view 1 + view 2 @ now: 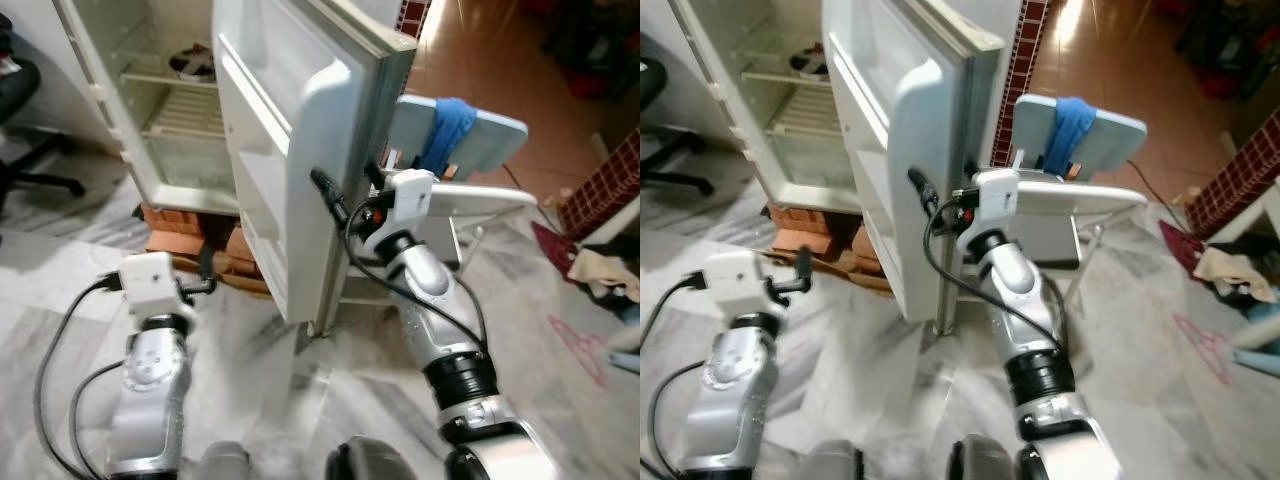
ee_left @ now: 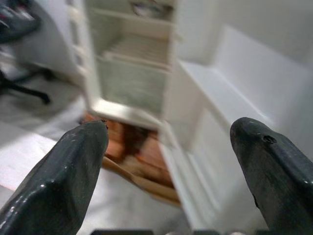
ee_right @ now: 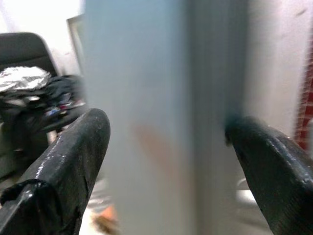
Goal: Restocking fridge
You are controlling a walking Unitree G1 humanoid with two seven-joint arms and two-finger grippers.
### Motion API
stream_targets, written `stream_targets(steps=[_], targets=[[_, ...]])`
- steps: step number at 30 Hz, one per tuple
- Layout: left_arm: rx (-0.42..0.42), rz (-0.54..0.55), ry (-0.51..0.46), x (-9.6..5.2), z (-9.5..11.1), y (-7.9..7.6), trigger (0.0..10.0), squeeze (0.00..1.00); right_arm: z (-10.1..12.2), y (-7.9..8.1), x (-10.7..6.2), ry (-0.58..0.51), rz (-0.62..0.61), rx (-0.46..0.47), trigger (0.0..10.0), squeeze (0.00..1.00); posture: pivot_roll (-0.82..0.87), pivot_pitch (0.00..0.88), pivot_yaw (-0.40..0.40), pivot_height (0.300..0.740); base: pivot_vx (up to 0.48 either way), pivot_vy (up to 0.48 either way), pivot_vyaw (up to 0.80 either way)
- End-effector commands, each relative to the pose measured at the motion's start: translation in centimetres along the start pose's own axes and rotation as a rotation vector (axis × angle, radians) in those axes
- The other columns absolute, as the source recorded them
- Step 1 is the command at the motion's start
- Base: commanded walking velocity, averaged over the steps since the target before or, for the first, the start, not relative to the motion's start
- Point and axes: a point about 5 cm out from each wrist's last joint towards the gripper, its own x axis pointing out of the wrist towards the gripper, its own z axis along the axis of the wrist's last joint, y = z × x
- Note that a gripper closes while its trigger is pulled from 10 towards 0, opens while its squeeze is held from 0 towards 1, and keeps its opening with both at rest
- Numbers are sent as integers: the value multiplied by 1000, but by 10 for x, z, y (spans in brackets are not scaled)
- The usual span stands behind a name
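Fridge door edge between right gripper fingers, left gripper spread nearby

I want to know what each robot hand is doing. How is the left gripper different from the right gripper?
The right gripper is raised, its open fingers straddling the edge of the open fridge door; the left gripper sits lower, near the bricks under the fridge, with nothing between its fingers. The right gripper reaches across the door's edge, while the left gripper points toward the open fridge. Both are open and hold no food.
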Motion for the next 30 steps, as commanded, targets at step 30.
stream_targets(steps=[30], targets=[[58,60,101,-17,-17,28,10000,0,29,50,59,-66,100,224,10000,0,181,117,-89,740,0,0,0]])
